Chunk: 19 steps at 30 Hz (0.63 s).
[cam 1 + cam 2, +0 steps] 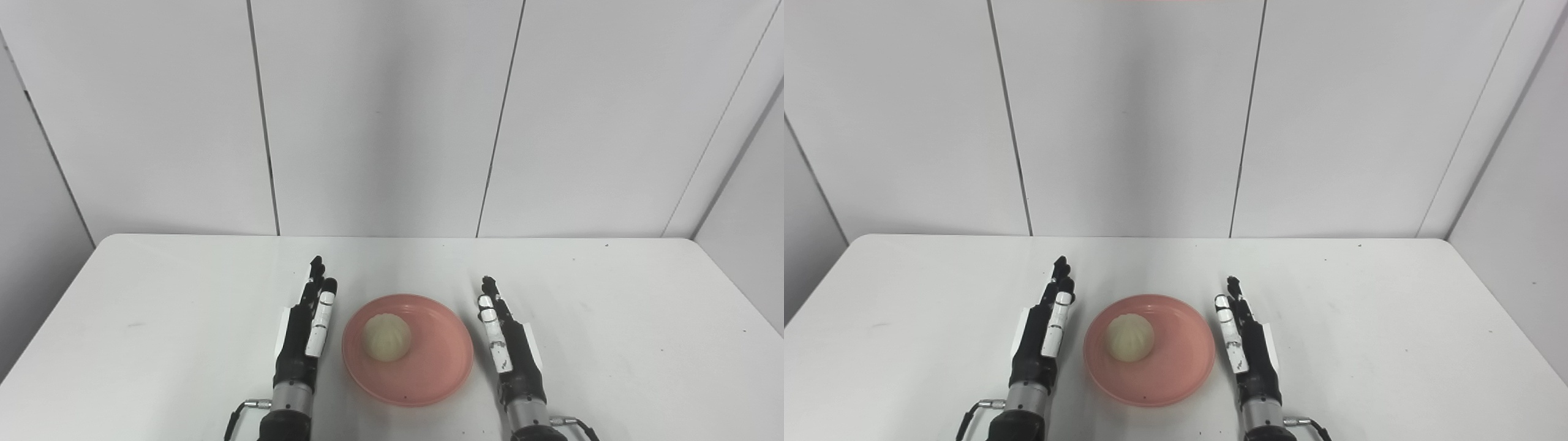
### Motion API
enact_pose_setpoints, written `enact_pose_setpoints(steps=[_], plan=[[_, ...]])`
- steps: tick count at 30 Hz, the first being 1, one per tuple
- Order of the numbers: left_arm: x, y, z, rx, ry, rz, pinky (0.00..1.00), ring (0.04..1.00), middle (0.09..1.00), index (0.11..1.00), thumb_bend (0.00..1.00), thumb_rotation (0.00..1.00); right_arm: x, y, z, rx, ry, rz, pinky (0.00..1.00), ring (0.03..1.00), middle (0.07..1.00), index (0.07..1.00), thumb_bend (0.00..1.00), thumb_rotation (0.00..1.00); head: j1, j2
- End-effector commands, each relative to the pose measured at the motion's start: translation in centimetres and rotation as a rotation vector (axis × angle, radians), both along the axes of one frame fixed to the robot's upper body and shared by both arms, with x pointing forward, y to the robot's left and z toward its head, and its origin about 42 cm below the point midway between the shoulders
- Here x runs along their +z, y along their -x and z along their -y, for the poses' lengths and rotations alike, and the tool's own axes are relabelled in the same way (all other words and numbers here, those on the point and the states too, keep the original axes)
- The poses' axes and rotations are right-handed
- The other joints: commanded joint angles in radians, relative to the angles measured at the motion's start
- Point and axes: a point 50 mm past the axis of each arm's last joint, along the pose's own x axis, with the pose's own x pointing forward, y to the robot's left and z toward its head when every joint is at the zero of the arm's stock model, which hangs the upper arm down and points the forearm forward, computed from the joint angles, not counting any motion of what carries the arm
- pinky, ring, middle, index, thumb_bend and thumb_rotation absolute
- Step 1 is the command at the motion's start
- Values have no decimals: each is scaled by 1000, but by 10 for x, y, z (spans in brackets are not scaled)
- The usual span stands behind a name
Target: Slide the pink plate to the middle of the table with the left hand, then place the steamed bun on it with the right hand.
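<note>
The pink plate (pixel 429 373) lies on the white table, near the front edge and about midway across. The pale steamed bun (pixel 386 337) rests on the plate, a little left of its centre. My left hand (pixel 306 327) stands on edge just left of the plate, fingers straight and pointing away, holding nothing. My right hand (pixel 508 340) stands the same way just right of the plate, fingers straight, holding nothing. Neither hand touches the plate or the bun. The same layout shows in the right eye view: plate (pixel 1176 367), bun (pixel 1130 337), left hand (pixel 1044 334), right hand (pixel 1244 343).
The white table (pixel 612 318) runs wide to both sides and back to grey wall panels (pixel 380 122). Nothing else stands on it.
</note>
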Motion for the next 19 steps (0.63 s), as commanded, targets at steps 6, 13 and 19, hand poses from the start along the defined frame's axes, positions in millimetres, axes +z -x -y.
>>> enact_pose_setpoints(steps=[6,13,19], plan=[[0,6,-4,15,14,31,937,993,1000,1000,653,1000,5,1,1,-30,-35,20,938,945,954,941,680,1000,-9,23],[6,6,-3,11,18,41,1000,988,994,1000,625,1000,7,-1,2,-47,-41,21,944,943,948,929,680,999,-15,36],[7,7,0,10,15,39,1000,993,995,1000,624,1000,9,0,3,-47,-37,30,925,934,945,921,660,990,-13,45]])
